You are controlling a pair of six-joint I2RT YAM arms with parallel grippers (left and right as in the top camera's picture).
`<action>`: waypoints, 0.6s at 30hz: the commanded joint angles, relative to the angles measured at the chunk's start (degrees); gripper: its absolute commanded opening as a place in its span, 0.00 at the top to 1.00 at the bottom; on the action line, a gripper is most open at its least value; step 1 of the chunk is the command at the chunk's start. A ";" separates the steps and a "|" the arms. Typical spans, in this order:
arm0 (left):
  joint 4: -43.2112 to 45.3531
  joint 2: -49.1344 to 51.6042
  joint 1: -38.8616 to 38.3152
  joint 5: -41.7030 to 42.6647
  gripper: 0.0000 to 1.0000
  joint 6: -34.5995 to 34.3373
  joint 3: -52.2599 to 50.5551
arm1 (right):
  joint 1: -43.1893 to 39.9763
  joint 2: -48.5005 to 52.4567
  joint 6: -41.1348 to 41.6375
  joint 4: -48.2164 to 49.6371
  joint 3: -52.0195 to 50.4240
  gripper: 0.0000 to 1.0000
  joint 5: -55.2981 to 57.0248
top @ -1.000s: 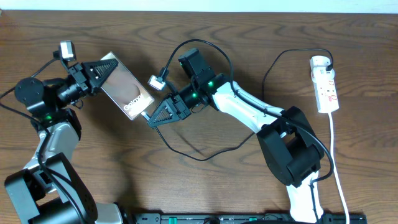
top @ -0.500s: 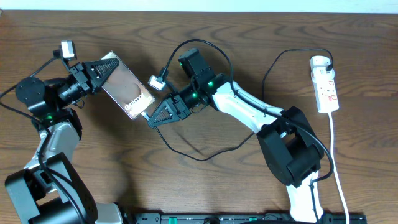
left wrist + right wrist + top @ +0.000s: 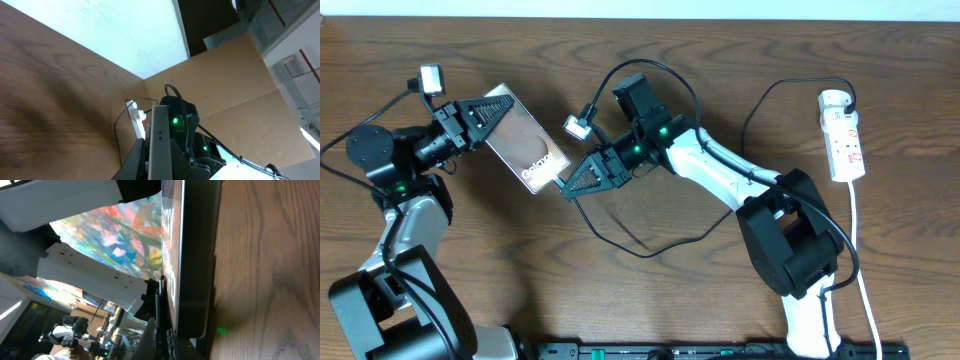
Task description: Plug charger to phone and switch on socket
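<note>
The phone, dark with a glossy brownish face and white lettering, is tilted up off the table in my left gripper, which is shut on its far end. In the left wrist view its silver edge stands between the jaws. My right gripper sits at the phone's lower end, shut on the charger's small plug tip. The phone's lower edge fills the right wrist view just above the fingers. The black charger cable loops across the table to the white power strip.
The power strip lies at the far right with its white cord running toward the front edge. It also shows in the left wrist view. The right arm's white links cross the middle of the table.
My right gripper has barely moved at the phone's lower end. The left gripper and the phone have barely moved.
</note>
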 commanded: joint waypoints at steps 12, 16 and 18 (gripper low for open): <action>0.07 -0.81 -0.22 -4.94 0.93 -4.61 0.70 | 0.74 -0.22 0.20 -0.04 0.39 0.99 -0.72; 0.07 -0.81 0.20 -4.42 0.93 -4.72 0.70 | 0.76 -0.22 0.20 -0.02 0.39 0.99 -0.74; 0.07 -0.81 0.20 -4.35 0.93 -5.55 0.70 | 0.70 -0.22 0.17 -0.02 0.39 0.99 -0.74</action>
